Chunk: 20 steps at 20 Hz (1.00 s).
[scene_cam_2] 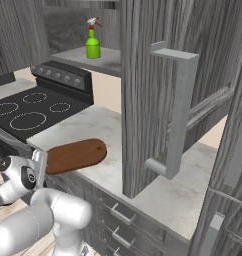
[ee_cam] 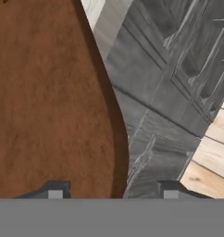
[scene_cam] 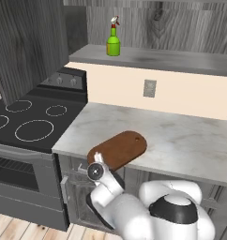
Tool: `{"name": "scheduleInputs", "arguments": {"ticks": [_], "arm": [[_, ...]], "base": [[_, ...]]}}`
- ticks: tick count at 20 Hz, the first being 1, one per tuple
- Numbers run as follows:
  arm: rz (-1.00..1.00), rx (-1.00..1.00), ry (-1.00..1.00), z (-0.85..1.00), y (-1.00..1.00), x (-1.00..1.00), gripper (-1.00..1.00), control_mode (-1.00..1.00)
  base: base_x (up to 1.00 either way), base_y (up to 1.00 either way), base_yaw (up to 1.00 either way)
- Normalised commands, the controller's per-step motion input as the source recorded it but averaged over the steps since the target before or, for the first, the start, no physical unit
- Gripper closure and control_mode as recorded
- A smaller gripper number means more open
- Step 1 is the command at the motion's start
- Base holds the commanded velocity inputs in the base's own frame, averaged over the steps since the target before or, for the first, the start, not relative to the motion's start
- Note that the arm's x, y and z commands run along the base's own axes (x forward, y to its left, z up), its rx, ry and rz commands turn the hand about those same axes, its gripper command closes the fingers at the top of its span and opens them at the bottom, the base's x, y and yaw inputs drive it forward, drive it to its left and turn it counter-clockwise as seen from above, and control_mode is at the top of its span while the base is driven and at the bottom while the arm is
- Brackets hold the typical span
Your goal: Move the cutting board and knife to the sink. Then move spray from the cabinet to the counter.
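The cutting board lies on the marble table, and its near rounded end juts out past the front edge, above the grey drawer fronts. The gripper is at that overhanging end: in the hand view one fingertip sits against the brown wood and the other stands clear beside the board's edge, with drawers and wooden floor beyond. The jaws look partly drawn in around the edge, but I cannot tell from these pictures whether they are clamped on the board or merely straddling it.

The main risk is a poor hold. The board is long and would be gripped at one tip only, so most of its weight lies far from the fingers. A shallow or off-centre pinch would likely let it pivot, slip out, and drop to the floor in front of the stove. If the jaws close beside the edge instead of across it, they may simply push the board back over the table.

No knife is evident on the board or the table, so that part of the job cannot be judged here. The spray stands upright on the light grey shelf of the cabinet, well apart from the arm. The open cabinet door hangs out over the table and could be struck on a wide swing.
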Motion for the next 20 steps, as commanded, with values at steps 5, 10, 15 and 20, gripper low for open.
{"name": "scheduleInputs", "arguments": {"ticks": [5, 10, 15, 20], "arm": [[0.0, 0.1, -0.08, 0.03, 0.0, 0.0, 1.0, -1.0], [0.0, 0.07, -0.12, 0.13, 0.0, -0.08, 1.0, -1.0], [0.01, 0.0, -0.11, 0.06, 0.16, -0.31, 1.0, -1.0], [0.0, 0.01, -0.16, 0.18, 0.0, -0.39, 1.0, -1.0]], "base": [[0.0, 0.0, 0.0], [0.0, 0.0, 0.0], [0.0, 0.0, 0.0], [0.0, 0.0, 0.0]]}}
